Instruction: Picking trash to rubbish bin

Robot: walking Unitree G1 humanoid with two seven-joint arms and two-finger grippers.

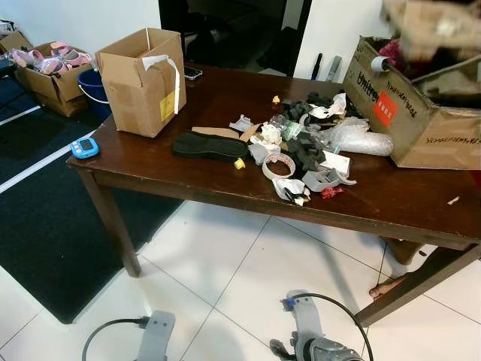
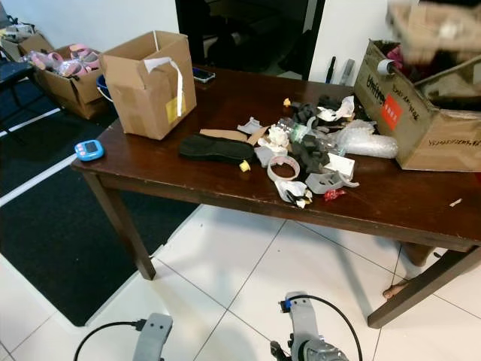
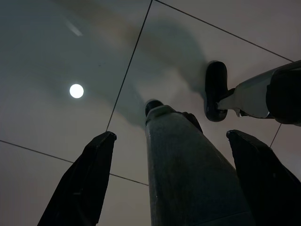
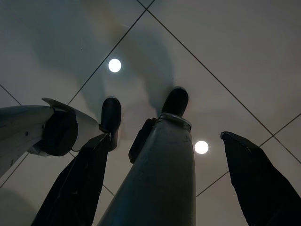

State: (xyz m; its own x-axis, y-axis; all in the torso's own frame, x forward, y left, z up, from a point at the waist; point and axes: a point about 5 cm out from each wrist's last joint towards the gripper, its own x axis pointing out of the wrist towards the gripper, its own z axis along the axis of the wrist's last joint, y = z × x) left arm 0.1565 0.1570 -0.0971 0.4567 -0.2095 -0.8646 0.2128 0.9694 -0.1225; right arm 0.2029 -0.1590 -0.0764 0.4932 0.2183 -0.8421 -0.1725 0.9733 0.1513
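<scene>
right now both arms hang down idle over the white tiled floor (image 1: 248, 263), well short of the dark wooden table (image 1: 150, 162). the left gripper (image 3: 171, 183) points at the tiles with its two black fingers (image 3: 82, 181) spread wide and nothing between them; the robot's own grey leg shows between them beyond. the right gripper (image 4: 171, 183) hangs the same way, fingers (image 4: 254, 174) wide apart and empty, with two round light reflections on the glossy tile beyond it. the trash sits in a loose heap (image 1: 301, 147) on the middle of the tabletop: a flat black shoe insole (image 1: 209, 145) at the heap's left edge, a roll of tape (image 1: 278, 165) near the front, crumpled clear plastic (image 1: 353, 138) toward the right, a small red scrap (image 1: 331, 192) at the front, plus torn white paper and dark bits i can't make out. an open cardboard box (image 1: 141, 81) stands upright on the table's left end, a strip of tape hanging from its flap. a larger, worn cardboard box (image 1: 421, 113) with a red label sits on the right end, stuffed and partly blurred at the top. a small blue gadget (image 1: 84, 147) lies at the front left corner. behind the table's left end a blue bucket (image 1: 92, 86) stands on the floor beside another box of pink things (image 1: 49, 64). a bare foot (image 1: 387, 286) shows under the table's right side.
</scene>
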